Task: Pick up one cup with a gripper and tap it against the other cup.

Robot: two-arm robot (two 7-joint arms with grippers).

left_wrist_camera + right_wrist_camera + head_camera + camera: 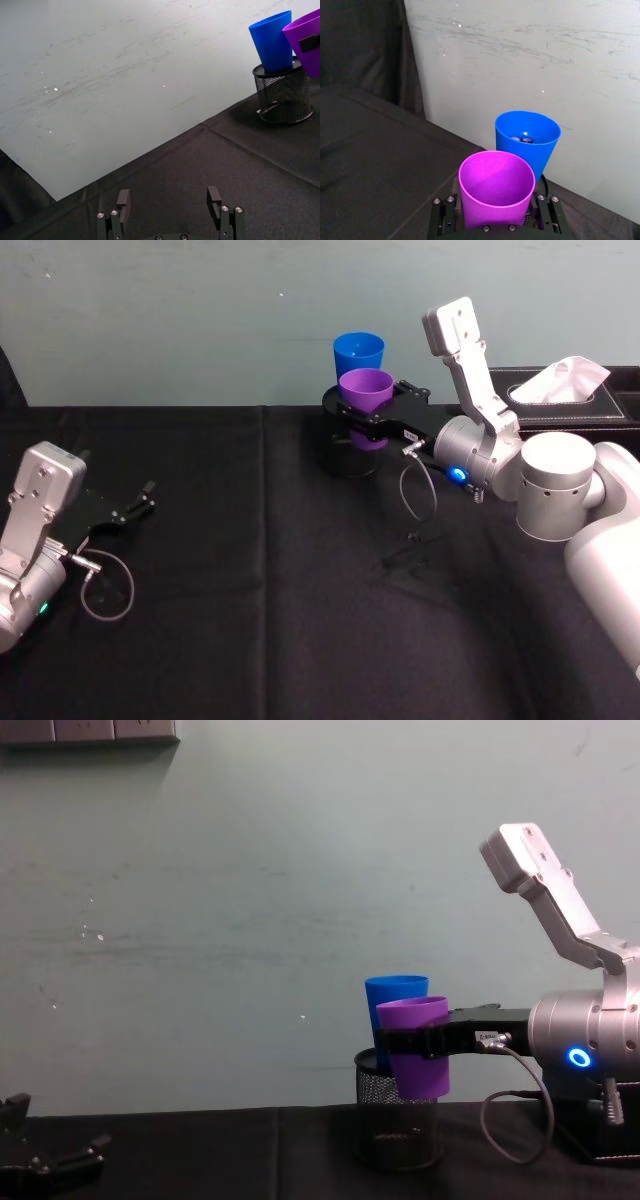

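Note:
My right gripper is shut on the purple cup and holds it upright in the air, just over the near rim of a black wire-mesh pen holder. The blue cup stands on top of that upturned holder directly behind the purple cup. In the right wrist view the purple cup sits between the fingers with the blue cup close behind; I cannot tell whether they touch. The chest view shows the purple cup overlapping the blue cup. My left gripper rests open at the far left.
A black tissue box with a white tissue stands at the back right, behind my right arm. The table wears a black cloth. A pale wall rises right behind the cups.

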